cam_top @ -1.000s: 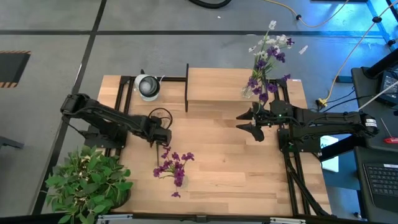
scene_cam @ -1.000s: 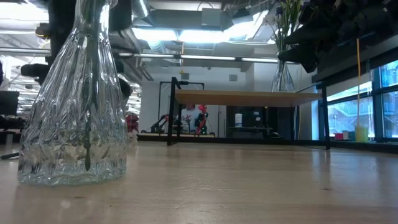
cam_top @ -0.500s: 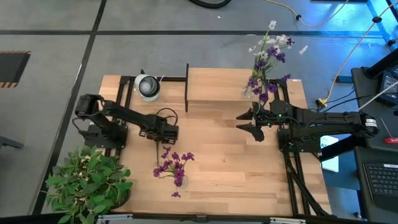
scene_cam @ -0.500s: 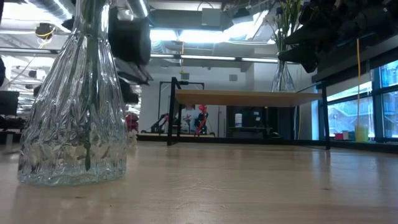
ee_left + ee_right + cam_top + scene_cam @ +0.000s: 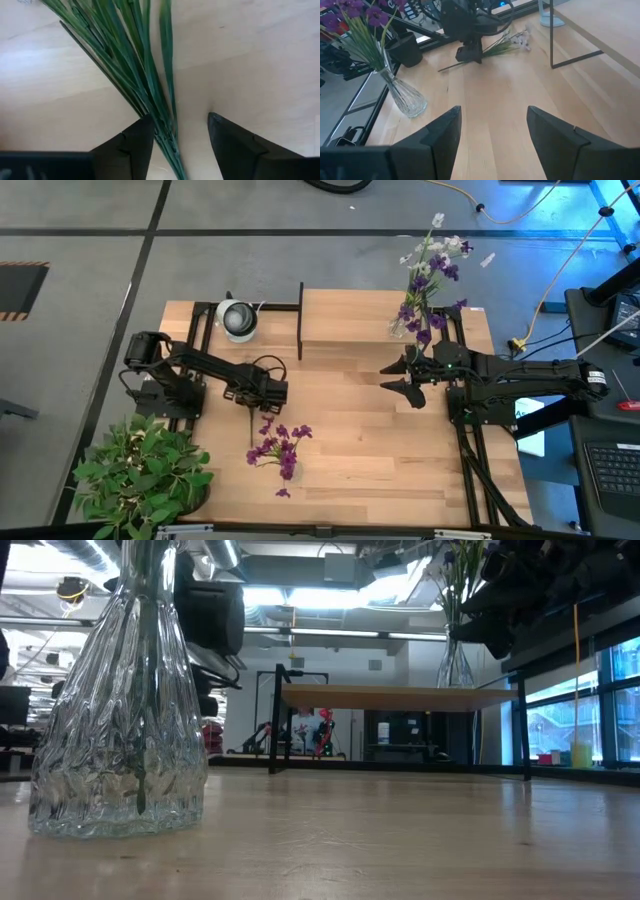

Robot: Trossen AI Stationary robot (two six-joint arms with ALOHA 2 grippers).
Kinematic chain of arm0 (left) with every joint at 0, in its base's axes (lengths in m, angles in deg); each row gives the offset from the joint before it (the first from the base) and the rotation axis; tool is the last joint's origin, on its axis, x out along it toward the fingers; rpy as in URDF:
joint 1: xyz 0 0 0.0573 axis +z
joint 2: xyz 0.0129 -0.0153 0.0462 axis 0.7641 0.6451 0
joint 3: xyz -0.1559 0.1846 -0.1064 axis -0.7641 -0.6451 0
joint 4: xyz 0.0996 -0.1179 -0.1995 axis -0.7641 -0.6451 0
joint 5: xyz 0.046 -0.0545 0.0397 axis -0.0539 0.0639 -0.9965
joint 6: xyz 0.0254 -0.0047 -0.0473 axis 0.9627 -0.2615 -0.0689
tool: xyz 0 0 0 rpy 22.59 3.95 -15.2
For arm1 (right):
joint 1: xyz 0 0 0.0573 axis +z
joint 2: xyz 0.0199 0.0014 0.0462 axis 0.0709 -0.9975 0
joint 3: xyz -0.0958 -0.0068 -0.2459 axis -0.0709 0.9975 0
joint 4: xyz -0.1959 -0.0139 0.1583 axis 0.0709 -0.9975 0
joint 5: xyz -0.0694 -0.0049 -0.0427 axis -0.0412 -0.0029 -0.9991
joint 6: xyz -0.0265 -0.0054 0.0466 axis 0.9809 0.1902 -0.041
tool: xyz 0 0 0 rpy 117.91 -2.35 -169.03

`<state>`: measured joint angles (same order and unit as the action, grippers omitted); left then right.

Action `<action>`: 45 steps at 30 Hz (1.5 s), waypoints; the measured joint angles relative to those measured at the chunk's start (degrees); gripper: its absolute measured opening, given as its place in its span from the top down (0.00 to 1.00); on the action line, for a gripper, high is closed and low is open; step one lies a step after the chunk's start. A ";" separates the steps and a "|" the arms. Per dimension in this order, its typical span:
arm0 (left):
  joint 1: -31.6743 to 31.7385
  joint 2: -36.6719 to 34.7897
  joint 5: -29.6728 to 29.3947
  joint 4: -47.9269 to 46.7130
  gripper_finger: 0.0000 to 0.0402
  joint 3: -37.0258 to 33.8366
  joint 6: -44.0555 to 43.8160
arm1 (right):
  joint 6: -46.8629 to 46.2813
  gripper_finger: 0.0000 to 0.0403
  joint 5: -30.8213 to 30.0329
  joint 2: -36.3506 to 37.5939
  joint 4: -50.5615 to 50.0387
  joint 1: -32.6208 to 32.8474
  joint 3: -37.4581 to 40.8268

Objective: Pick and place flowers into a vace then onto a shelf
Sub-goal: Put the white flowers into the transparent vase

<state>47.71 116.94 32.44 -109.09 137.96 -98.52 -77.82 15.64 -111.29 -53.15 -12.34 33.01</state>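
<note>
A bunch of green flower stems [image 5: 135, 65] lies flat on the table, its pale blossoms [image 5: 512, 40] pointing toward the far edge. My left gripper [image 5: 180, 130] [image 5: 252, 404] is open, low over the bunch, with one finger on each side of the stems. A ribbed glass vase [image 5: 120, 730] [image 5: 407, 97] holding purple flowers [image 5: 275, 445] stands on the table near it. A second vase of flowers [image 5: 402, 328] [image 5: 455, 665] stands on the shelf [image 5: 350, 315]. My right gripper [image 5: 492, 140] [image 5: 400, 377] is open and waits in front of the shelf's right part. My left gripper points down with the stems between its open fingers. The stems lie right beside one finger [image 5: 140, 137]; whether that finger touches them I cannot tell. The other finger stands apart from them.
A bushy potted plant [image 5: 145, 475] stands at the table's near left corner. A white round object [image 5: 238, 318] sits by the shelf's left end. A black frame [image 5: 200, 330] stands at the far left. Bare tabletop [image 5: 350, 430] lies between the two arms.
My left gripper has come down toward the stems on the table and shifted a little toward the table's right; most of this happened in the first half second. The flowers and both vases have stayed in place.
</note>
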 joint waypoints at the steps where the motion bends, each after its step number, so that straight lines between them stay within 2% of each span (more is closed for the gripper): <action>1: -0.02 0.00 0.15 0.00 0.57 0.00 -0.04 | 0.00 0.43 0.00 0.00 0.00 0.00 0.00; 7: -0.15 0.19 0.58 0.15 0.68 0.01 2.80 | 0.00 0.43 -0.02 0.00 0.00 -0.01 0.00; 18: -0.18 0.28 -0.34 0.01 0.98 0.02 3.00 | -0.20 0.43 -0.04 0.00 0.00 0.00 0.00; 25: -1.22 -2.06 -1.37 1.40 0.99 3.54 10.44 | -0.38 0.43 0.32 0.00 0.03 -0.02 0.00; 31: -2.00 -7.78 -10.06 0.22 0.99 10.26 14.14 | -0.69 0.43 6.40 0.00 0.57 0.02 0.00; 34: -2.01 -10.98 -15.37 0.24 0.99 14.03 16.88 | -1.89 0.43 6.48 -0.01 0.96 0.36 0.00; 38: -2.30 -14.30 -21.54 5.75 0.99 18.51 24.72 | -1.98 0.43 6.49 0.00 4.41 2.01 0.00; 41: -2.87 -15.97 -23.78 16.73 0.99 19.96 33.61 | -3.51 0.43 6.35 -0.04 8.51 3.58 0.00; 45: -3.35 -16.55 -22.65 35.74 0.99 20.15 45.88 | -6.13 0.43 2.90 -0.04 14.66 5.79 0.00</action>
<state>44.37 100.39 9.78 -73.35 158.12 -52.64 -83.95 18.54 -111.33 -38.48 -6.55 33.01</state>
